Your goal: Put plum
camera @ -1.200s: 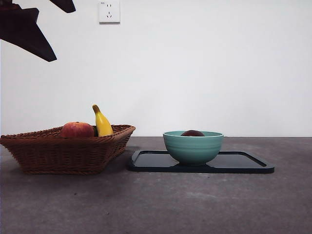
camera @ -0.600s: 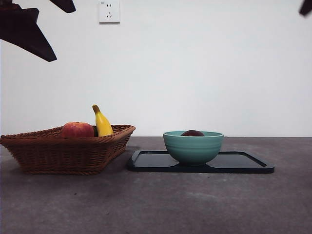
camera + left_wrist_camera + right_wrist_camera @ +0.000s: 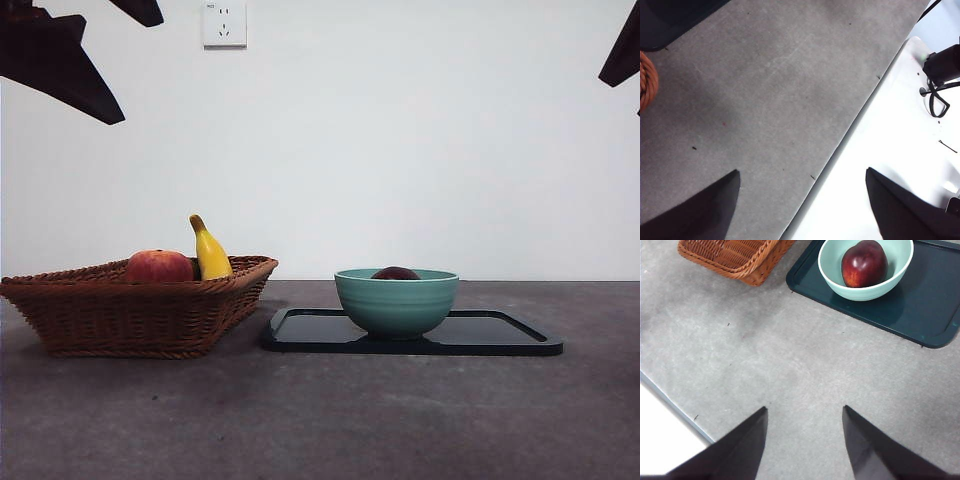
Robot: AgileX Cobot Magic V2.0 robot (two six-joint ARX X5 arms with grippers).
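While one plum (image 3: 864,263) fills one bowl (image 3: 866,287), two fruits occupy one basket (image 3: 140,310).

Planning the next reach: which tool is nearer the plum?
Right. The right tool hangs open above bare table near the plum; the left tool is over the table's edge.

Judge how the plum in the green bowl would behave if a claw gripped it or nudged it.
The plum looks glossy and smooth, so it may slip in a light grip. Being round, it would probably roll if nudged, though the bowl walls should contain it. It likely holds its shape.
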